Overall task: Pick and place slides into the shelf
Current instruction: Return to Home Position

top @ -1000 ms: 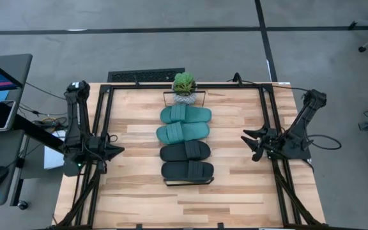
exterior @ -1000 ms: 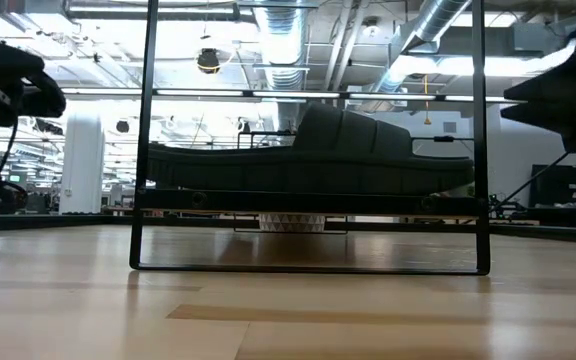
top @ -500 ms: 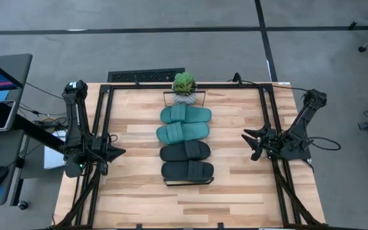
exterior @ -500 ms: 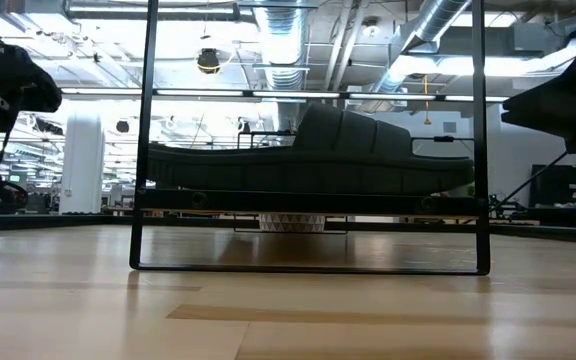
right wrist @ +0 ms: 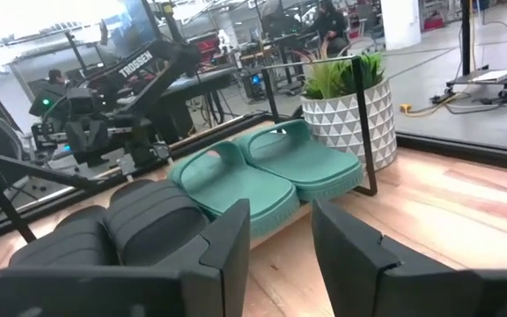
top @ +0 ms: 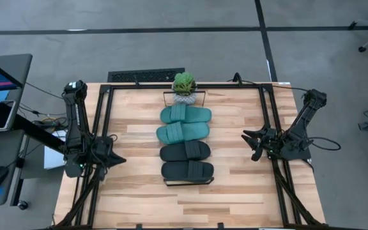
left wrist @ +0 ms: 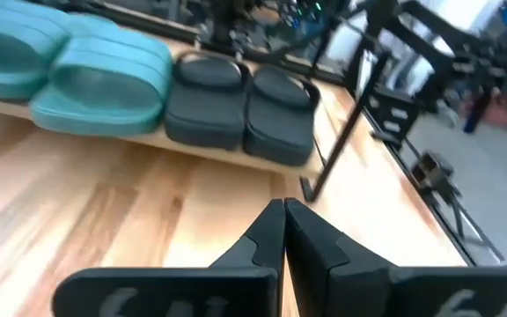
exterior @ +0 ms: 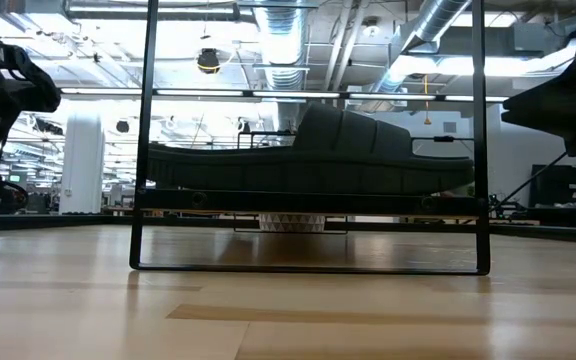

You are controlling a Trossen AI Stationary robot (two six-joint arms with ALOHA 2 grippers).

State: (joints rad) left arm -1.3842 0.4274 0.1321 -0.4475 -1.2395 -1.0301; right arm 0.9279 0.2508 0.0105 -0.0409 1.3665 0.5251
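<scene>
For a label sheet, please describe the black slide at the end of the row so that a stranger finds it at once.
On the table, a narrow shelf runs from a potted plant down the middle, holding four slides side by side. Your slide is the last, farthest from the plant; the other black slide lies between it and the teal pair.

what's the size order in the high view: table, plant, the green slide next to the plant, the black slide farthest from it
1. table
2. green slide and black slide: they look alike, so no ranking between them
3. plant
</scene>
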